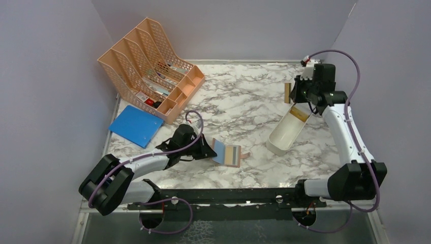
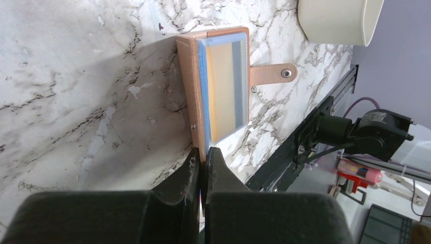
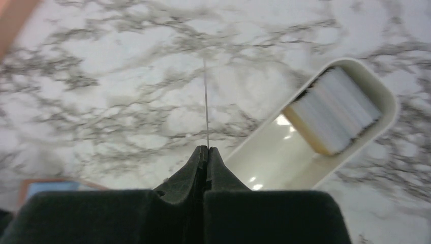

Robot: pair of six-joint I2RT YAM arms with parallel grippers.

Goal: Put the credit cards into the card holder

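Top cam: my right gripper (image 1: pixel 292 95) is clamped on one thin yellowish-gold plastic card (image 1: pixel 287 93), held over the far end of the white oblong plastic tray (image 1: pixel 279 140). The pinkish-tan leather-like folding card holder (image 1: pixel 227 153) lies well apart, down by the left arm.
Left wrist cam: left gripper (image 2: pixel 203 158) pinches the holder's edge, blue slots facing up. Looks soft and floppy, so bracing it makes sense.
Right wrist cam: card shows edge-on. I'd guess it's stiff, light and slick, so hold it by the short edge. A stack of whitish cards (image 3: pixel 333 109) waits in the tray.

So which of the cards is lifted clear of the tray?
The single card pinched in the right gripper, edge-on to its wrist camera. The stack lies at one end of the white tray.
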